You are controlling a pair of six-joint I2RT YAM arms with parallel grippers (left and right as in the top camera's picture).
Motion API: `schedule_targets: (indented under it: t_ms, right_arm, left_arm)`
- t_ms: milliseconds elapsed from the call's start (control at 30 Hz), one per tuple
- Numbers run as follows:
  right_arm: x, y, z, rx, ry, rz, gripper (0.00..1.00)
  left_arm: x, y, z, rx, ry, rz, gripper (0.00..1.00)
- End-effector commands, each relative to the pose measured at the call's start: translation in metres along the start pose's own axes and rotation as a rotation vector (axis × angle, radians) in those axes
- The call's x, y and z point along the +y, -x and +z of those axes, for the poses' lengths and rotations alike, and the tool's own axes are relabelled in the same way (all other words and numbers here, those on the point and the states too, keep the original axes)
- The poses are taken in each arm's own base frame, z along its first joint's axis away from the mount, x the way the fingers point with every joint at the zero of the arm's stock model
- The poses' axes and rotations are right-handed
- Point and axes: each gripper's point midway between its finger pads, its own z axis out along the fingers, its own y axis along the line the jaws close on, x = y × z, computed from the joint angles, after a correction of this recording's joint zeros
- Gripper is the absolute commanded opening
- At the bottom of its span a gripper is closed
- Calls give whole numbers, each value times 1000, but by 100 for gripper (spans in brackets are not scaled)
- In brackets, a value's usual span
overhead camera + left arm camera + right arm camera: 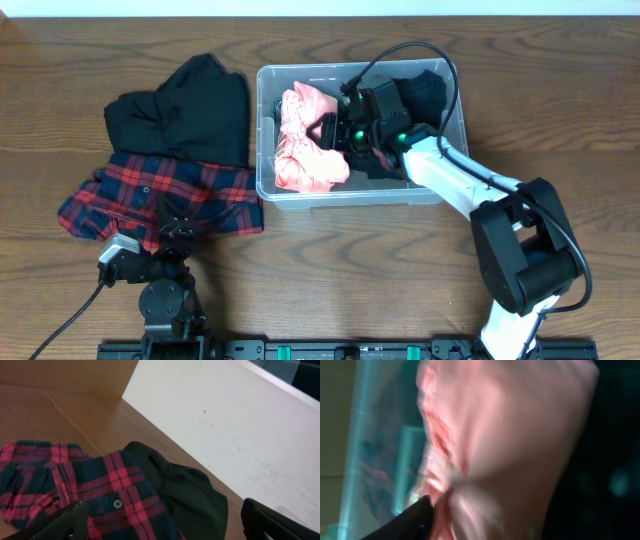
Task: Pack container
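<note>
The clear plastic container (262,100) stands at the table's centre right; its wall shows in the right wrist view (370,435). It holds a pink garment (305,150) on the left and a black garment (425,90) on the right. My right gripper (335,130) is inside the container, against the pink garment (510,435). Its jaws (490,520) look open, with one finger showing in a blurred view. My left gripper (175,228) is open and empty, high over a red plaid shirt (120,200); its jaws (160,525) are spread wide.
A black garment (185,115) lies on the table left of the container, overlapping the plaid shirt's (115,485) upper edge; it shows beside the shirt in the left wrist view (195,500). A white surface (225,420) runs beyond the table's far edge.
</note>
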Motion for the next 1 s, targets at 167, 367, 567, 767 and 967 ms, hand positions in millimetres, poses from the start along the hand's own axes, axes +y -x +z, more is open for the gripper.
schedule_targets:
  t_ms: [167, 367, 567, 767, 967]
  right_arm:
    - [-7, 51, -100, -155, -119, -176, 83]
    - [24, 71, -220, -357, -146, -282, 99]
    - [19, 51, -307, -477, -385, -428, 99]
    - [30, 1, -349, -471, -398, -422, 99]
    - [32, -57, -363, -372, -352, -405, 99]
  left_arm:
    - [10, -14, 1, 36, 31, 23, 98]
    - [10, -14, 1, 36, 31, 23, 98]
    - [10, -14, 1, 36, 31, 23, 98]
    - [10, -14, 1, 36, 31, 23, 98]
    - [10, -14, 1, 36, 31, 23, 98]
